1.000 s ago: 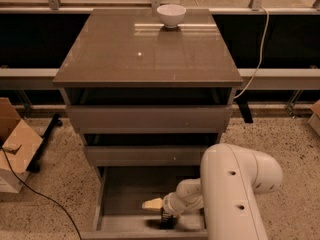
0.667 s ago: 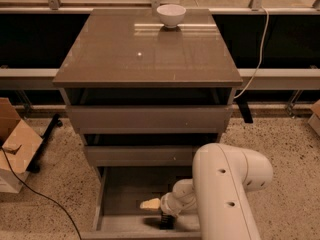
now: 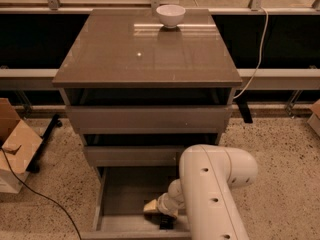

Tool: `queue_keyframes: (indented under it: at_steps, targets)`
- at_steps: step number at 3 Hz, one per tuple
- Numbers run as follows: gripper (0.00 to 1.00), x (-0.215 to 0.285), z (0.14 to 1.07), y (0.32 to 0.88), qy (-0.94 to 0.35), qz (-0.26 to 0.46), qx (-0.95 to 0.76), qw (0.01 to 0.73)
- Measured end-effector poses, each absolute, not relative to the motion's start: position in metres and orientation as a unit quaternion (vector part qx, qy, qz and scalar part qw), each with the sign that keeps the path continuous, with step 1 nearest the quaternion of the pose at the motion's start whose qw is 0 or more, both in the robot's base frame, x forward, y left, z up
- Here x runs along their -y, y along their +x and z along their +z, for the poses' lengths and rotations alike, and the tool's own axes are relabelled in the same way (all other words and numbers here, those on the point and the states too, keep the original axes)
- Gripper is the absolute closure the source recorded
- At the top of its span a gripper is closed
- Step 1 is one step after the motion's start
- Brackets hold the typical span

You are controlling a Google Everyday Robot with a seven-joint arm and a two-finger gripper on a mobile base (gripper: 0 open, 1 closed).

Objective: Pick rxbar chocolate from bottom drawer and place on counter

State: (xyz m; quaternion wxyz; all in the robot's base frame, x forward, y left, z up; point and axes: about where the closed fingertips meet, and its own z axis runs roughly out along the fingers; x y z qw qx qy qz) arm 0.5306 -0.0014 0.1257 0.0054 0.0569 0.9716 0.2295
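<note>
Rxbar chocolate (image 3: 165,223): small dark flat shape, only partly seen under the gripper; black against the grey floor, lettering not readable.
Place: low in the bottom drawer (image 3: 122,189), toward the front edge and right of the middle, lying flat on the floor of the tray.
Gripper (image 3: 153,208): down inside the bottom drawer, just above and left of the bar, pale tip pointing left; touching the bar or only close over it, cannot tell.
Grip: fairly wide, not closed on anything; cannot tell whether it is closing.
Arm (image 3: 212,194): thick white shell with small dark holes, coming in from the lower right and bending down into the drawer; hides the right half of the tray.
Bottom drawer: pulled well out, wide and shallow, grey floor, low sides.
Middle drawer (image 3: 132,155): grey-brown front, standing out a little from the cabinet.
Top drawer (image 3: 150,118): same grey-brown front, dark gap above it.
Counter (image 3: 145,54): glossy grey-brown slab, wider than the drawers, catching pale reflections.
Bowl (image 3: 170,15): white, upright, at the back edge of the counter — near the middle.
Floor (image 3: 280,149): speckled stone.
Cardboard box (image 3: 15,144): open, at the left edge — well apart from the cabinet.
Black cable (image 3: 40,196): running across the floor beside the box.
White cable (image 3: 257,54): hanging down to the right of the cabinet.
</note>
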Motion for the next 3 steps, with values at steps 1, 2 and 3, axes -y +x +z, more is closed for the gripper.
queue_keyframes:
  at_steps: [1, 2, 3]
  targets:
    - [0.50, 0.001, 0.130, 0.531, 0.057, 0.229, -0.972, 0.005]
    - [0.73, 0.001, 0.130, 0.531, 0.057, 0.229, -0.972, 0.005]
    - [1.00, -0.004, 0.105, 0.530, 0.072, 0.232, -0.970, -0.015]
